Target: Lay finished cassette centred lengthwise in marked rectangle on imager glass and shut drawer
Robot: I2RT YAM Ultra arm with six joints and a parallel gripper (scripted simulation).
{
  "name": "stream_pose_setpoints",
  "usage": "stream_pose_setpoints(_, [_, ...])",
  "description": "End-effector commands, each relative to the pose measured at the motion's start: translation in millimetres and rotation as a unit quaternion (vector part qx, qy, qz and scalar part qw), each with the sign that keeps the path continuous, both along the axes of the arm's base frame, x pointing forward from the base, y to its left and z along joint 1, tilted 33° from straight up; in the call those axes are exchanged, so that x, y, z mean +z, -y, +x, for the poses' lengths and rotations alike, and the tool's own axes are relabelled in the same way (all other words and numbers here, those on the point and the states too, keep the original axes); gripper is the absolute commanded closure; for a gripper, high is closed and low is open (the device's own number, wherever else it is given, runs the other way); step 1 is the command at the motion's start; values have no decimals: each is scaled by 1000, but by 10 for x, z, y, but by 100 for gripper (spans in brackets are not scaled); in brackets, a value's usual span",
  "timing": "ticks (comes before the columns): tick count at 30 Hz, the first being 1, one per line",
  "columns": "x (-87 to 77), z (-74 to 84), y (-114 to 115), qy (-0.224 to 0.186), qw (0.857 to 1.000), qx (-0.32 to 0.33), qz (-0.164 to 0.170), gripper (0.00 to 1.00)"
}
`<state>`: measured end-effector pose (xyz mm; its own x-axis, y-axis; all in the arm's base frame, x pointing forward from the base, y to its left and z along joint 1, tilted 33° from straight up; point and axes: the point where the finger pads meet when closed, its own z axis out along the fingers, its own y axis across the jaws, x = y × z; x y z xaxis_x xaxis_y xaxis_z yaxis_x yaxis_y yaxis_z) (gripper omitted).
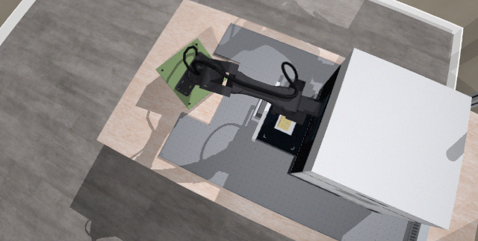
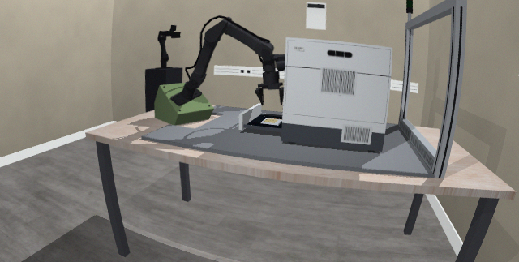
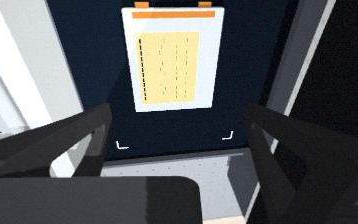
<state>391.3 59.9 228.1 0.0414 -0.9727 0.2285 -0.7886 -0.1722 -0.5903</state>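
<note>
The finished cassette (image 1: 285,124) (image 2: 271,121) (image 3: 172,65), white with a yellow gel window and an orange strip, lies flat and lengthwise on the dark glass (image 1: 278,142) (image 3: 95,50) of the open drawer. Two white corner marks show in the wrist view, one (image 3: 122,146) at the left and one (image 3: 228,135) at the right, a little beyond its near end. The imager IM (image 1: 388,133) (image 2: 336,88) is a white box, and its drawer front (image 1: 258,129) (image 2: 249,117) stands pulled out. My gripper (image 2: 270,100) (image 3: 178,111) is open and empty, hanging above the cassette and apart from it.
The arm's green base (image 1: 172,73) (image 2: 178,105) stands at the table's left. A grey mat (image 1: 231,166) covers the table under the imager. A tall grey frame (image 2: 450,92) stands at the table's right edge beside the imager.
</note>
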Motion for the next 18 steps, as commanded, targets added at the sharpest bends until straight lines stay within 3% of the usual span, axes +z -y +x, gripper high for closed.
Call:
stream_pose_setpoints(1, [215,-14,-58,24,1000,4,9,9])
stream_pose_setpoints(14, [215,-14,-58,24,1000,4,9,9])
stream_pose_setpoints(15, [3,-84,36,15,1000,2,6,0])
stream_pose_setpoints(18, [4,-134,-10,16,1000,5,6,0])
